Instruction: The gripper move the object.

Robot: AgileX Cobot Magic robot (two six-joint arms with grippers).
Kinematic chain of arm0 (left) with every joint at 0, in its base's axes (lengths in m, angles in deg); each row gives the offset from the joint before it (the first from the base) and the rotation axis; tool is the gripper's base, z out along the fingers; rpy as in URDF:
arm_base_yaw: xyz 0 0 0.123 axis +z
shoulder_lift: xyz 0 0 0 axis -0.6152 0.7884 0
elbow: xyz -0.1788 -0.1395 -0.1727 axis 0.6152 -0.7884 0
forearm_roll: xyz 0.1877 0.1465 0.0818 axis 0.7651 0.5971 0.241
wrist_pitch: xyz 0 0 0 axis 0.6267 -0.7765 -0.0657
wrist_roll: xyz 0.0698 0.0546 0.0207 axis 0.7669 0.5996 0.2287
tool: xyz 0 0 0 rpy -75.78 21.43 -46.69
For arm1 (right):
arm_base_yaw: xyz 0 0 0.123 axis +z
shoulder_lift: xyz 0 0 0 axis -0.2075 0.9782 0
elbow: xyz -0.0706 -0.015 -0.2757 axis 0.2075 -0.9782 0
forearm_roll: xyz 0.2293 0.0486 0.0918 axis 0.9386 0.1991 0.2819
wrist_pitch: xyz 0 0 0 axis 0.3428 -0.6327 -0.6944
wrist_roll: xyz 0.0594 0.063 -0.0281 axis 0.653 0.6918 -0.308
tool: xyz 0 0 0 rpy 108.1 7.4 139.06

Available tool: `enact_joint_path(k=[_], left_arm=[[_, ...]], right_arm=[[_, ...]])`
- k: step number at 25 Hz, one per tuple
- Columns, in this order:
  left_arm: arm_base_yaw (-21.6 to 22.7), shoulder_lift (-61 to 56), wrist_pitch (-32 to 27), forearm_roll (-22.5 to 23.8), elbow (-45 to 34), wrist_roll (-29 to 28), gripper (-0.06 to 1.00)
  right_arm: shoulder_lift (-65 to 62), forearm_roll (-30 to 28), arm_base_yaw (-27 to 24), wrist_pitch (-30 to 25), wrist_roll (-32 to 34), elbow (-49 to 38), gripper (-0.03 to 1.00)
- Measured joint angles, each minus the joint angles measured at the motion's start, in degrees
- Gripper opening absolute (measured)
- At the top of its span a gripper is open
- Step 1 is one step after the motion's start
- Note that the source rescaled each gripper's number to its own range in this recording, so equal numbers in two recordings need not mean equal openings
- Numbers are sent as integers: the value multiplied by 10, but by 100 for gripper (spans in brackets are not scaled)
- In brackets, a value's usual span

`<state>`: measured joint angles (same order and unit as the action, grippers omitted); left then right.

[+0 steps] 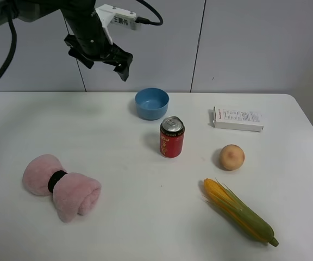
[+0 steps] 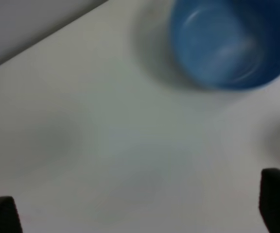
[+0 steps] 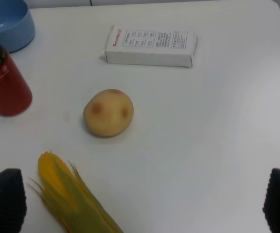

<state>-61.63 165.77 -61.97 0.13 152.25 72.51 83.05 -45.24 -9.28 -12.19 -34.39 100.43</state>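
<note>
Right gripper (image 3: pixel 142 201), jaws spread wide and empty, is pointed toward the peach-like object (image 3: pixel 108 112), which is seen lying just ahead between corn cob (image 3: pixel 77 196) and white box (image 3: pixel 150 44), well apart from the raised, likewise open left gripper (image 1: pixel 105 62).

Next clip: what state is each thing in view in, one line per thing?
left tool: open, empty, raised
right tool: open, empty
peach: lying free, not gripped
can: upright
bowl: upright, empty
box: lying flat, closed
corn cob: lying down, husk partly open
pink towel: rolled, cinched by a black band
</note>
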Motion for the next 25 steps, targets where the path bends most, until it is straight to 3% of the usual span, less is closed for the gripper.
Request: enact_joint_path(k=[4, 10, 12, 15, 16, 25], left_arm=[[41, -40, 3, 13, -72, 17, 100], [136, -177, 107, 0, -242, 22, 100], [149, -200, 116, 0, -263, 22, 100], [204, -316, 138, 0, -365, 22, 100], [204, -316, 138, 0, -365, 22, 100], [300, -647, 146, 0, -601, 24, 100]], right_arm=[[0, 0, 0, 0, 0, 0, 100], [0, 0, 0, 0, 1, 0, 100], [0, 0, 0, 0, 1, 0, 100], [0, 0, 0, 0, 1, 0, 100], [0, 0, 0, 0, 1, 0, 100], [0, 0, 0, 0, 1, 0, 100]])
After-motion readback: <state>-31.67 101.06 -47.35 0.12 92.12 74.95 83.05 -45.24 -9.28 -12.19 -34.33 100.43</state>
